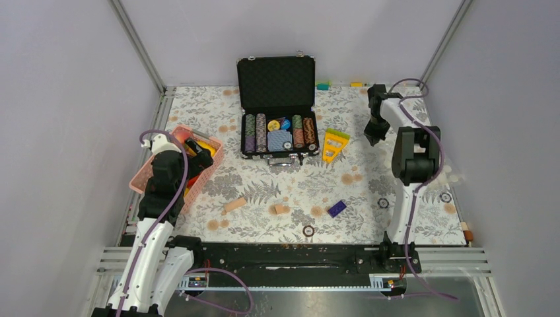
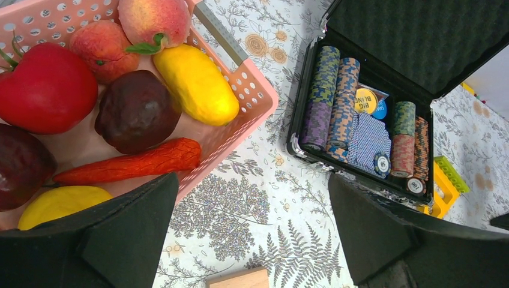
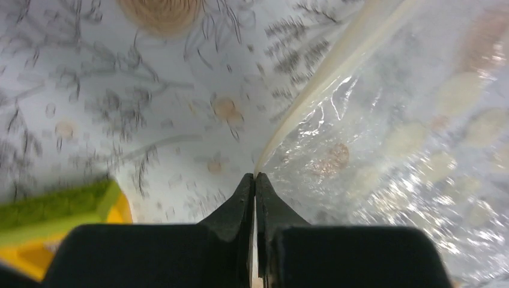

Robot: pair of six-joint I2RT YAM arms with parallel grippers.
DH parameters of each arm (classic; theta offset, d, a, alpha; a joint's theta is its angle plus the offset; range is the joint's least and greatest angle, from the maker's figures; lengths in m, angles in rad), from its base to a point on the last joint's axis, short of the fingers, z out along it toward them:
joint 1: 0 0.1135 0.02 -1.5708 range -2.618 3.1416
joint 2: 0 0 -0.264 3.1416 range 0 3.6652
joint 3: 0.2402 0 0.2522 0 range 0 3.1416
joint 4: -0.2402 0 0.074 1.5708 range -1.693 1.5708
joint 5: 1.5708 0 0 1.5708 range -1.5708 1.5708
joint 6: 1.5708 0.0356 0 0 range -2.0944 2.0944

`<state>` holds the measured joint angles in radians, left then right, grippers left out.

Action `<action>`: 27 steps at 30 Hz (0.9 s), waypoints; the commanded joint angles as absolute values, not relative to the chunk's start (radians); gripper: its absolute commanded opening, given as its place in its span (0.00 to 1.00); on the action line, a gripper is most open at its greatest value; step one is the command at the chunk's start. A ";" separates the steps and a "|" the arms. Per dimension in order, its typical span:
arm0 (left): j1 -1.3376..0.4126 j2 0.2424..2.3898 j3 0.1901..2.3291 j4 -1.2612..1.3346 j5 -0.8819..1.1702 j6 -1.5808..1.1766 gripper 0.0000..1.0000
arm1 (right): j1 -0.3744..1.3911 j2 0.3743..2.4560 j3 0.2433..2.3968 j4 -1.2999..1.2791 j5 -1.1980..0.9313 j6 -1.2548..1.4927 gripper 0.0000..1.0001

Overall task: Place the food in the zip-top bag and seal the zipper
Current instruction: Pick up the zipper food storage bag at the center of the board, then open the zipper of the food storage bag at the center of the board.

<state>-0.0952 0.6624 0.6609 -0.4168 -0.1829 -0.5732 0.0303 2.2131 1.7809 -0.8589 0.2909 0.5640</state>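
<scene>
The food lies in the pink basket (image 2: 252,84): a red apple (image 2: 45,90), two peaches (image 2: 153,18), two yellow fruits (image 2: 195,84), two dark plums (image 2: 137,111) and an orange carrot (image 2: 129,162). My left gripper (image 2: 252,240) hangs open over the basket's right edge and the tablecloth, holding nothing. At the far right of the table, my right gripper (image 3: 256,175) is shut on the corner of the clear, white-dotted zip-top bag (image 3: 384,138). The zipper (image 3: 324,78) runs up and right from the fingertips. In the top view, the right gripper (image 1: 372,137) is low over the table and the bag is hard to make out.
An open black case of poker chips (image 1: 277,132) stands at the back centre. A yellow and green toy (image 1: 335,145) lies between it and the right gripper. Two wooden blocks (image 1: 234,205) (image 1: 280,209) and a purple block (image 1: 337,209) lie near the front.
</scene>
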 commanded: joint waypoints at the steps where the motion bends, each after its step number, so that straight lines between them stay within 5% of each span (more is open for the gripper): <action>1: -0.091 0.656 0.672 -0.372 -0.148 -0.580 0.99 | 0.037 1.922 1.640 -0.736 0.262 0.420 0.00; 12: -0.092 0.667 0.655 -0.327 0.100 -0.692 0.99 | 0.386 1.394 1.204 -0.580 0.249 0.376 0.00; 21: -0.106 0.705 0.491 0.000 0.489 -0.918 0.99 | 0.642 1.099 0.972 -0.412 -0.049 0.447 0.00; 27: -0.280 0.739 0.444 0.129 0.434 -0.973 0.99 | 0.740 1.036 0.844 -0.317 -0.191 0.506 0.00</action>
<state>-0.1669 0.7231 0.4320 -0.0639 0.4034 -0.9108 0.6880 1.0538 0.8993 -0.4210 -0.0494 0.4561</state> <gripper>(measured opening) 0.985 0.020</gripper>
